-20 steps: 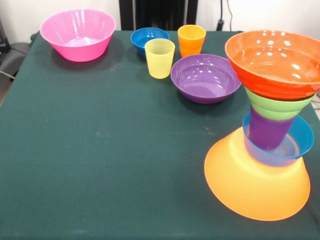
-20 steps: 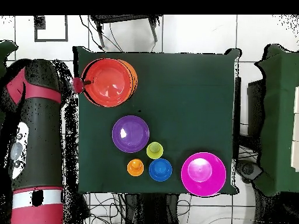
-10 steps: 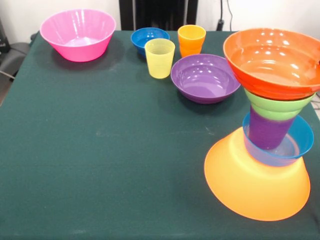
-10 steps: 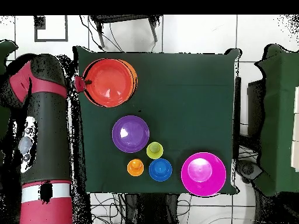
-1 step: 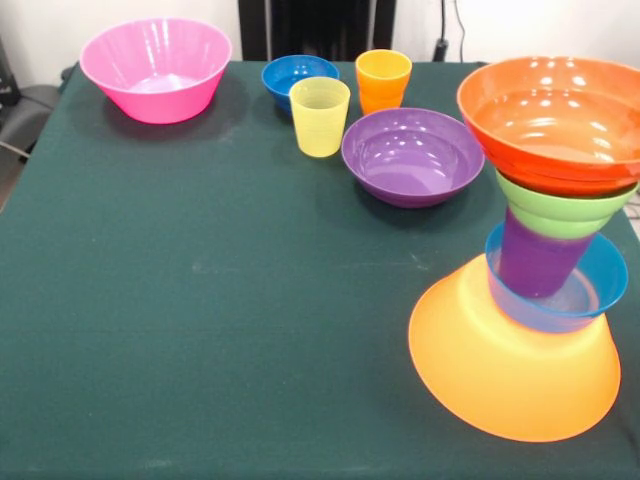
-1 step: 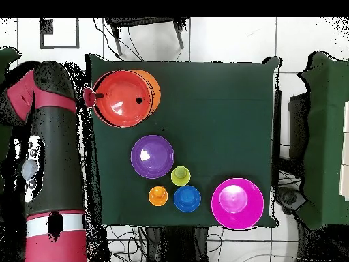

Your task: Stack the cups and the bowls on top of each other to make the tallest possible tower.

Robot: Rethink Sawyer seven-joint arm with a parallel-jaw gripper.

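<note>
Tower base: the yellow-orange bowl (image 5: 513, 360) lies upside down at the near right corner of the table (image 5: 220, 330).
Tower column: above the base sit a light blue bowl (image 5: 590, 290), a purple cup (image 5: 535, 260), a green bowl (image 5: 562, 214) and an orange-red bowl (image 5: 552, 125), in that order upward.
Key relation: in the overhead view the orange-red bowl (image 6: 121, 99) sits off-centre over the base, whose rim shows only on one side; the top piece appears to lean away from the column's axis, toward the arm.
Arm: the red and black arm (image 6: 51, 164) lies along the table's edge, just beside the tower.
Claw: a small red part (image 6: 89, 97) touches or nearly touches the orange-red bowl's rim; this is the claw, but how far open it is cannot be told.
Loose, middle: the purple bowl (image 5: 412, 155) stands just behind the tower.
Loose, far: yellow cup (image 5: 319, 116), orange cup (image 5: 383, 78) and dark blue bowl (image 5: 296, 75) cluster together; the pink bowl (image 5: 156, 68) stands at the far left corner.
Judgement: the tower's lean probably matters more than the next piece.
</note>
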